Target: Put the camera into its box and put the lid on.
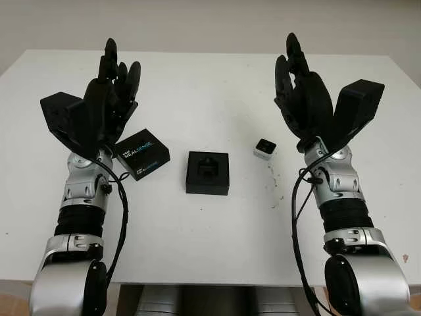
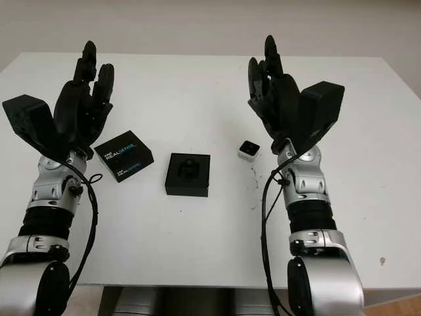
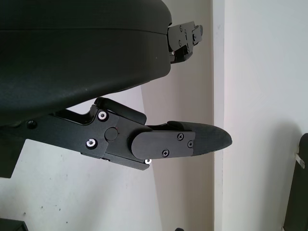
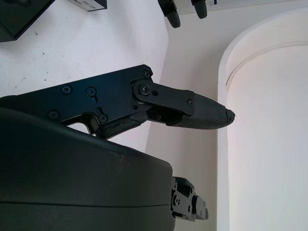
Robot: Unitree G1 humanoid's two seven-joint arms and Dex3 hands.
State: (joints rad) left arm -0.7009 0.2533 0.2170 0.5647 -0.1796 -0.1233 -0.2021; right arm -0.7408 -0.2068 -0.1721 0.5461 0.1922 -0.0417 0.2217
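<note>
A black open box [image 1: 207,172] with a moulded insert sits at the middle of the white table [image 1: 210,243]. Its lid [image 1: 142,153], black with "RealSense" printed on it, lies flat to the box's left. The small silver camera [image 1: 264,149] stands on the table to the box's right. My left hand [image 1: 120,66] is open and raised above the table just behind the lid, fingers pointing away from me. My right hand [image 1: 293,62] is open and raised to the right of the camera and a little behind it. Neither hand touches anything.
The table's far edge [image 1: 210,51] meets a pale wall, and its front edge [image 1: 210,284] runs between my forearms. A few dark specks [image 1: 272,176] mark the surface near the camera. Bare table lies in front of the box.
</note>
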